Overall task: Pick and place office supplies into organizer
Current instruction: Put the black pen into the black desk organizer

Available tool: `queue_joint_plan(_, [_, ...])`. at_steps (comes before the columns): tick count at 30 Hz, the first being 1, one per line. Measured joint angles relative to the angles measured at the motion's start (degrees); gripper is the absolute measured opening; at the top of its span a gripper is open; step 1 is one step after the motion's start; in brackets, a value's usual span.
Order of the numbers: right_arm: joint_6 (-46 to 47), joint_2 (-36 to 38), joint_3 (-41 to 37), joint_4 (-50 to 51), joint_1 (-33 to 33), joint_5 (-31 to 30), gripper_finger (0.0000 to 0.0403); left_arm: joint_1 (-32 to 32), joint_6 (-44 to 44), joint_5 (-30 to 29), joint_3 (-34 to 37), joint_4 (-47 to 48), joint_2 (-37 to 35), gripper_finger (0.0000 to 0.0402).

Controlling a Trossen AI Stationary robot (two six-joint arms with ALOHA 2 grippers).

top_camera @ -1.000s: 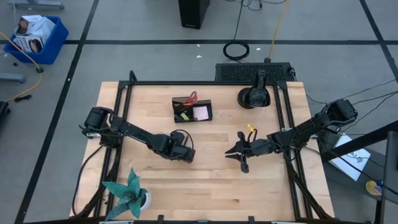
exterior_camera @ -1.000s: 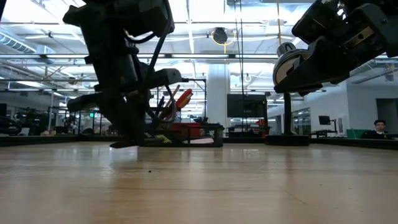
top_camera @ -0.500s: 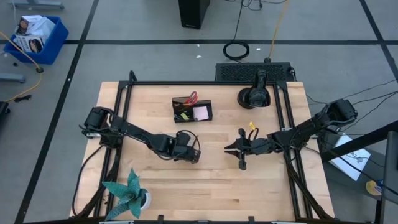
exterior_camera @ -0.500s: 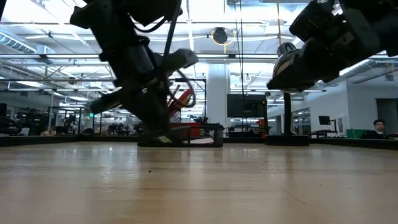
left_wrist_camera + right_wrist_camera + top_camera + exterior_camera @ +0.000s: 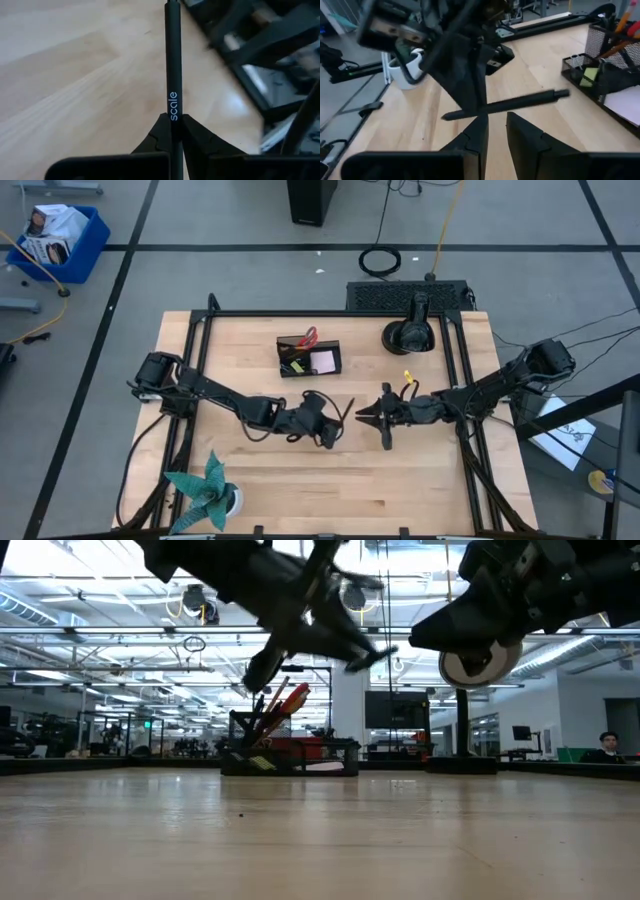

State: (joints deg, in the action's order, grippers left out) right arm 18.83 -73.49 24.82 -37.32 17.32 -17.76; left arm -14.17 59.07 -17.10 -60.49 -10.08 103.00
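Note:
My left gripper [image 5: 327, 427] is near the table's middle, shut on a thin black pen [image 5: 172, 60] printed "scale" and lifted off the wood. My right gripper [image 5: 496, 122] faces it from the table's right. Its fingers stand slightly apart with nothing between them, just short of the pen [image 5: 520, 101]. The black mesh organizer [image 5: 308, 360] stands on the table farther back. It holds red-handled scissors [image 5: 309, 336], orange pencils [image 5: 620, 20] and a pink pad [image 5: 323, 361]. My left gripper pinches the pen's barrel [image 5: 173, 107] between its two fingers, beside the "scale" print and nearer one end. The fingers come from the table's left, slanting down. The long part of the pen [image 5: 540, 97] sticks out past them, about level and clear of the table.
A round black object with an upright post [image 5: 408, 335] stands at the back right, and a teal paper plant [image 5: 205, 492] in a white pot is at the near left. Black frame rails [image 5: 463, 380] run along the table's sides. Bare wood lies in front of the grippers.
My left gripper has risen off the table and moved toward the right gripper. It has tipped up from pointing steeply down to a shallow slant and stayed shut. The pen has come up with it, lifted clear of the wood.

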Motion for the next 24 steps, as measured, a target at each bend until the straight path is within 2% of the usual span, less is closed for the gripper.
queue_joint_plan(3, [0.0, 0.0, 0.0, -0.7, 0.0, 3.1, 0.0059, 0.0, -2.6, 0.2, 0.0, -4.1, -0.1, 0.0014])
queue_joint_plan(9, [1.8, 0.0, 0.0, -4.1, 0.0, 11.5, 0.0060, 0.0, -4.1, 0.3, 0.0, -5.6, -0.1, 0.0023])
queue_joint_plan(18, [1.7, 0.0, -2.5, -7.2, 0.0, 12.0, 0.0064, -1.5, -6.3, 0.5, 0.0, -8.4, -0.1, 0.0023])
queue_joint_plan(21, [3.9, 0.0, -5.2, -9.3, 0.0, 12.3, 0.0084, -1.9, -6.5, 0.4, 0.0, -8.5, -0.1, 0.0023])
queue_joint_plan(24, [6.4, 0.0, -8.5, -15.4, 0.0, 13.4, 0.0121, -2.3, -6.9, 0.3, 0.0, -9.7, -0.1, 0.0017])
